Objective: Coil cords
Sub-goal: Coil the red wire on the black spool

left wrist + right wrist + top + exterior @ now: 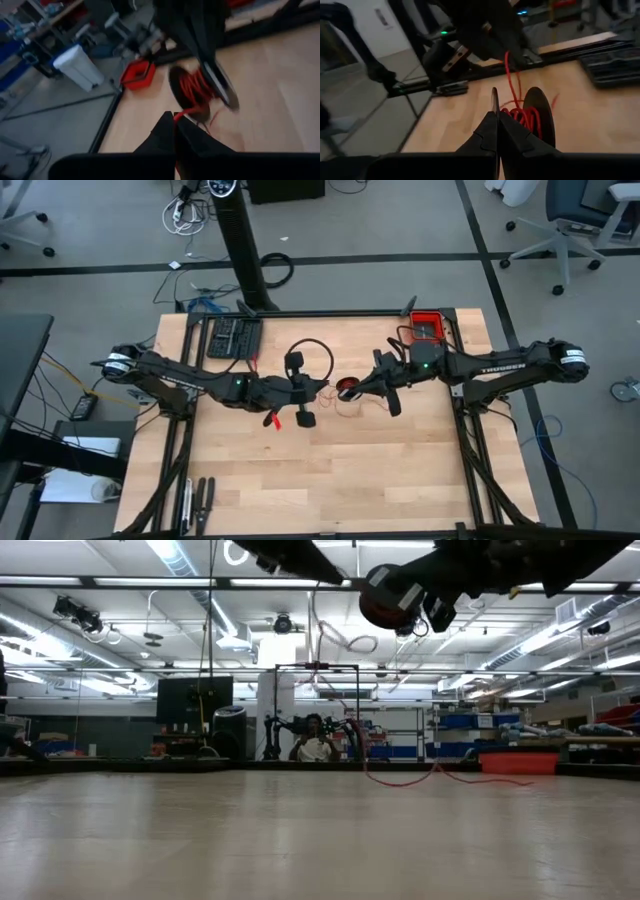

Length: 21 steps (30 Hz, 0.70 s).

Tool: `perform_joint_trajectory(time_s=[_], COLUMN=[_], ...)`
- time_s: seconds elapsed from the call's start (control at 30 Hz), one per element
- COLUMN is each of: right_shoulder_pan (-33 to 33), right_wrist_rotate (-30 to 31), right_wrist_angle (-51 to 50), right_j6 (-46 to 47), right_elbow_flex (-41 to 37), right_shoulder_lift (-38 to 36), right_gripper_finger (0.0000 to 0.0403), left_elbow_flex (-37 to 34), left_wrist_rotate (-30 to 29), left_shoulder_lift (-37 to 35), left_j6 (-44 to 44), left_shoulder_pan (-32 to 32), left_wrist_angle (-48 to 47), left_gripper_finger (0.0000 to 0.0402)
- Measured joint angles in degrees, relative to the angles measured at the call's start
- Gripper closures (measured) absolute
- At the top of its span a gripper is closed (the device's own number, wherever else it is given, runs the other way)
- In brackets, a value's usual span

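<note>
Trailing thin red cord (512, 75), spool-wound

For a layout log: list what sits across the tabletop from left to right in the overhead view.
Black slotted tray → black cable loop → left gripper → dark round spool wound with thin red cord → right gripper → red rectangular bin.

Both arms reach inward over the table's middle, left tool (174, 131) and right tool (497, 125) each clamped tight.
</note>
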Motion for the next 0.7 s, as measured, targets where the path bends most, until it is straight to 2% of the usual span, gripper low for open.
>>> perform_joint_trajectory(time_s=[0.13, 0.43, 0.7], right_shoulder_pan=[0.1, 0.7, 1.0], right_wrist_rotate=[-5.6, -14.8, -22.1], right_wrist_angle=[5.2, 18.8, 32.1], right_j6=[2.7, 7.1, 8.7], right_elbow_flex=[0.0, 0.0, 0.0], right_shoulder_lift=[3.3, 10.0, 15.8], right_gripper_finger=[0.0402, 0.0401, 0.0401], left_elbow_flex=[0.0, 0.0, 0.0], left_wrist_rotate=[0.0, -0.4, 0.3], left_shoulder_lift=[0.1, 2.3, 4.1], left_j6=[1.3, 2.5, 2.8], left_shoulder_pan=[-0.1, -0.1, -0.1], left_wrist_angle=[3.3, 8.4, 13.3], left_gripper_finger=[0.0391, 0.0315, 0.0305])
